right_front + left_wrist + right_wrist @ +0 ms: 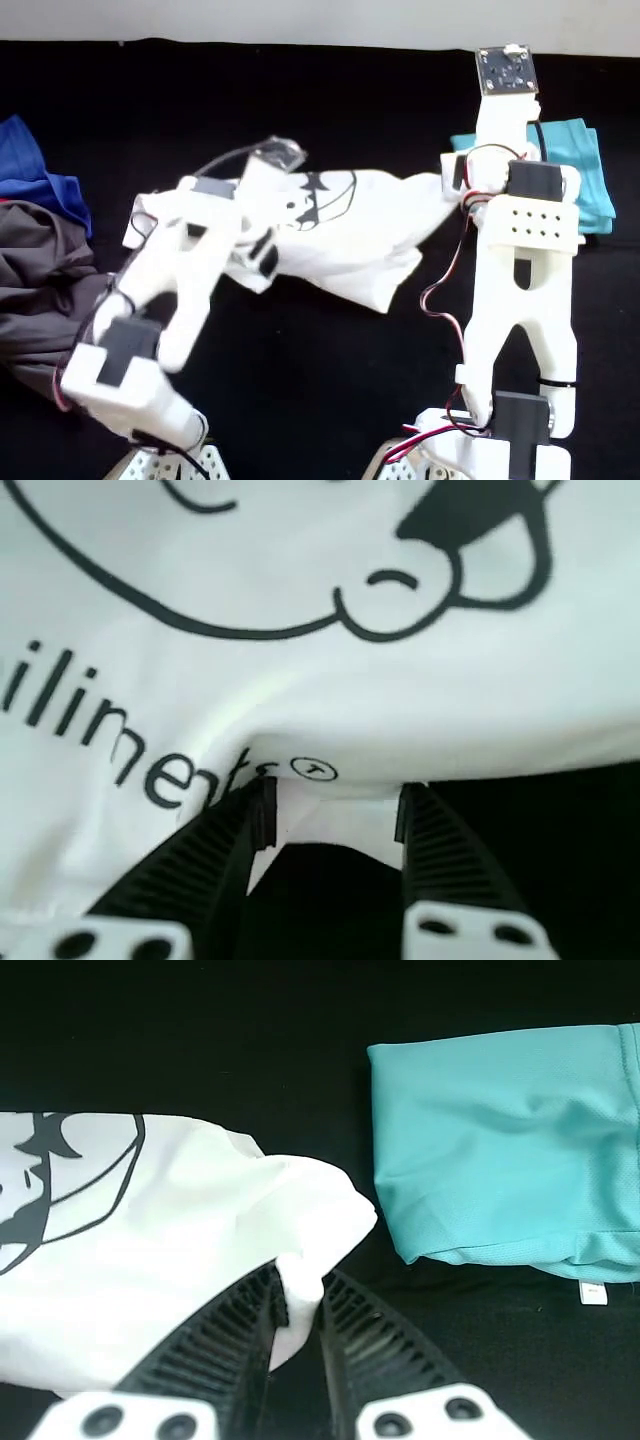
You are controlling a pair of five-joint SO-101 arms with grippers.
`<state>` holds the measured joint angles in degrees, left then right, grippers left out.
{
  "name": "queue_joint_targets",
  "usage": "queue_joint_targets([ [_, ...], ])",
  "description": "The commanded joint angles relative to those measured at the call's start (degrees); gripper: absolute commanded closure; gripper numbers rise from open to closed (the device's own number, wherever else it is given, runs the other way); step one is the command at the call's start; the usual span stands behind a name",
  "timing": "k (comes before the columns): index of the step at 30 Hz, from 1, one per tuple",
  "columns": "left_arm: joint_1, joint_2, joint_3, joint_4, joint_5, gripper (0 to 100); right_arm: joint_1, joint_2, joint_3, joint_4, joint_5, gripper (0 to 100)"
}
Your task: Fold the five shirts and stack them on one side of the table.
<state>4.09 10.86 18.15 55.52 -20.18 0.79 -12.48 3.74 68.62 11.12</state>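
Observation:
A white shirt (340,225) with a black cartoon print lies crumpled and spread at the table's middle. My left gripper (262,250) is over its left part. In the left wrist view that gripper (335,815) is open, with the printed white shirt (330,680) and its hem between the fingertips. My right gripper (450,190) is at the shirt's right tip. The right wrist view shows it (298,1295) shut on a fold of the white shirt (150,1250). A folded teal shirt (580,170) (500,1150) lies at the back right, beside the right arm.
A blue shirt (30,170) and a dark grey shirt (40,290) lie bunched at the left edge, next to the left arm's base. The black tabletop (330,380) is bare between the two arm bases and along the back.

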Motion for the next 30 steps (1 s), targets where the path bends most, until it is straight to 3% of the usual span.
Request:
queue_joint_targets([
  [1,-3.82,8.4,-12.26,0.97,0.88,80,-0.31,-1.19,-0.13,-0.66,-0.44,99.2],
  [9,-6.37,17.19,-38.99,21.98,6.07,80,-0.57,-0.84,-0.04,-0.66,-0.53,99.2],
  [18,-3.65,19.65,-46.29,39.91,4.22,80,-0.57,-0.84,-0.04,-0.84,-0.53,99.2],
  [23,-0.48,16.48,-45.93,44.75,4.22,80,-0.57,-0.84,-0.04,-0.84,-0.53,99.2],
  [30,0.04,19.12,-45.93,43.25,4.04,80,-0.57,-0.84,-0.04,-0.75,-0.53,99.2],
])
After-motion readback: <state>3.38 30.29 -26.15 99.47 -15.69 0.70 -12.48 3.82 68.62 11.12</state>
